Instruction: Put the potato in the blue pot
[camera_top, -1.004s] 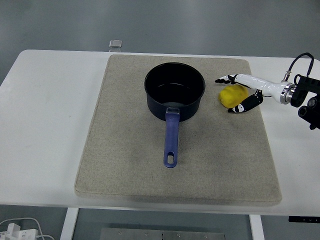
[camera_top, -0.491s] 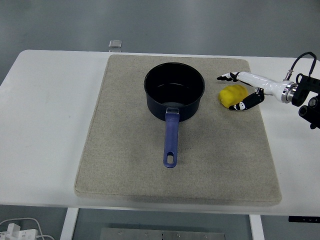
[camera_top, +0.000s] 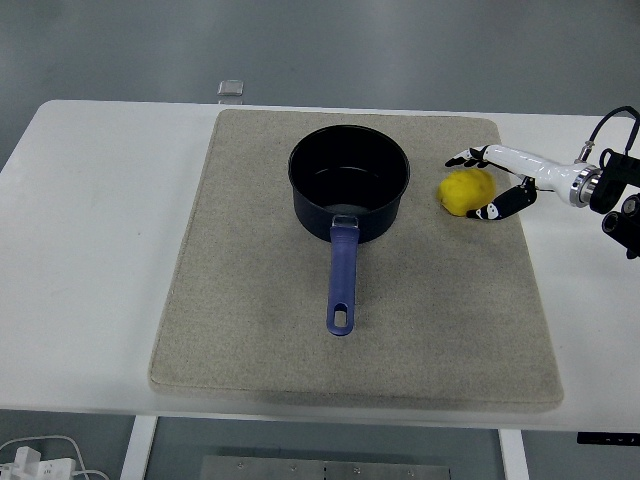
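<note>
1. Blue pot (camera_top: 349, 183) upright on beige mat (camera_top: 357, 260), toward the mat's far half; interior dark, glossy, nothing in it.
2. Pot handle (camera_top: 342, 277) blue, pointing at the near edge of the bench (camera_top: 100, 250), with a hanging slot at its end.
3. Potato (camera_top: 467, 192), yellow, lying on the mat just right of the pot, apart from its wall, not inside.
4. Right hand (camera_top: 492, 184) entering from the right edge, white with black fingertips, at the potato's right side.
5. Fingers (camera_top: 468, 157) spread around the potato: upper ones reaching over its far side, thumb at its near right side. Contact or firm grip: cannot tell; potato not lifted.
6. Small clear item (camera_top: 231, 88) at the bench's far edge.
7. No readable print or labels anywhere.
</note>
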